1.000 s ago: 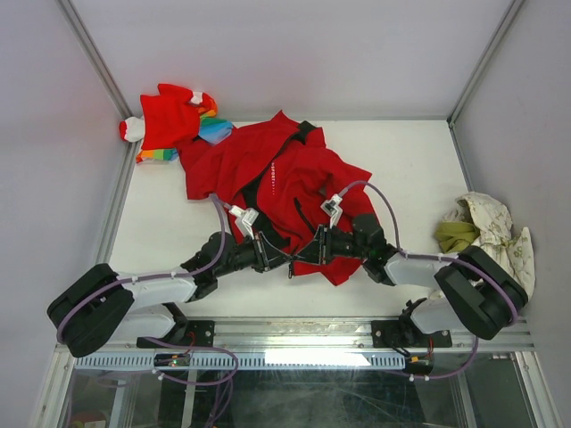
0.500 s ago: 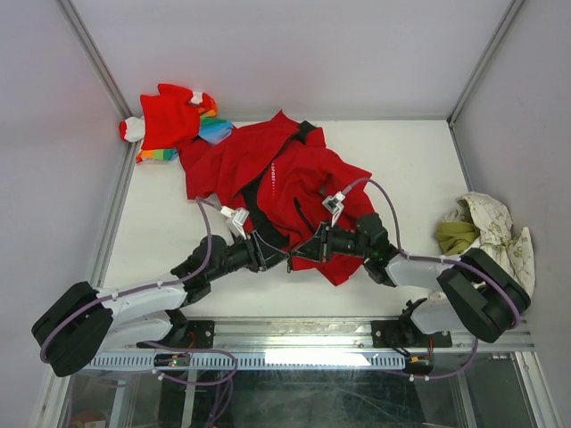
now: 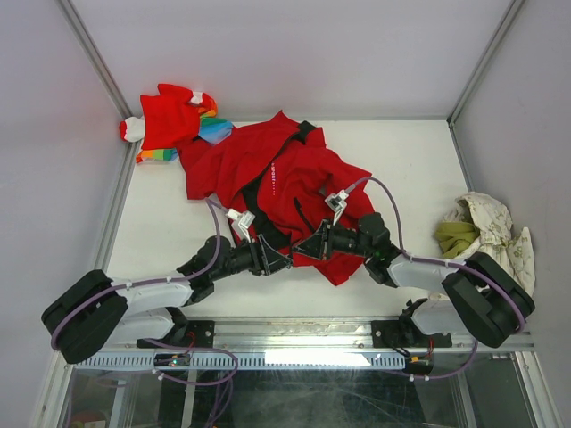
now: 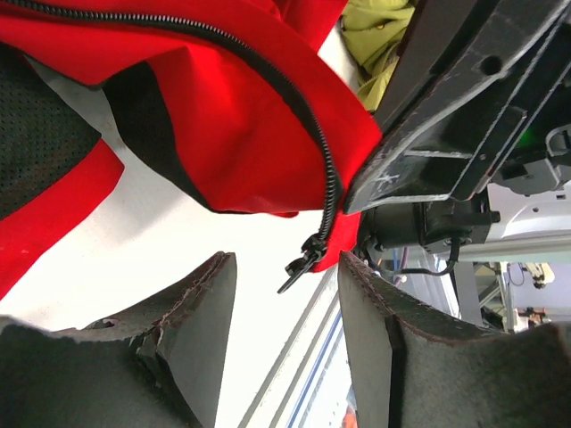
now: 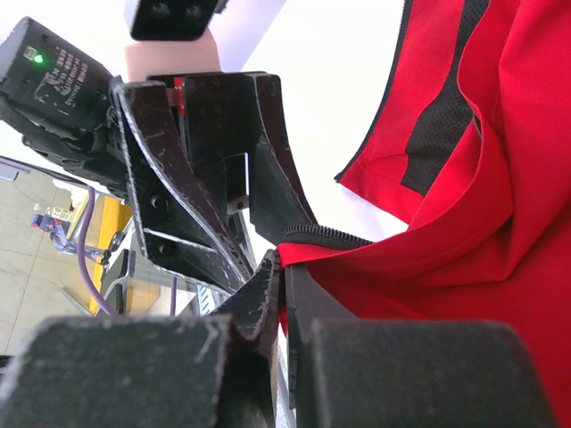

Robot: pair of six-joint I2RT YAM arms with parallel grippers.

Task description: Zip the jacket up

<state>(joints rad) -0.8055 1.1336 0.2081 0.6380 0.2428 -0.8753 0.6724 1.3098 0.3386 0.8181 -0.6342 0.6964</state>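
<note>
The red jacket (image 3: 294, 174) lies spread and unzipped in the middle of the table, its black lining showing. Both grippers meet at its near hem. My right gripper (image 3: 305, 247) is shut on the red hem corner beside the zipper's end, as the right wrist view shows (image 5: 284, 267). My left gripper (image 3: 282, 258) faces it, open, with nothing between its fingers (image 4: 192, 325). In the left wrist view the dark zipper slider and its pull tab (image 4: 303, 259) hang from the jacket's corner (image 4: 223, 125) just beyond my open left gripper (image 4: 285, 267).
A smaller red garment with rainbow stripes (image 3: 174, 120) lies at the far left corner, touching the jacket's sleeve. A cream and olive cloth (image 3: 482, 232) is bunched at the right wall. Grey walls close in three sides; a metal rail (image 3: 294, 334) runs along the front.
My left gripper has opened and let go of the hem. My right gripper has closed on the hem corner. The left arm's elbow swung out left and came partly back.
</note>
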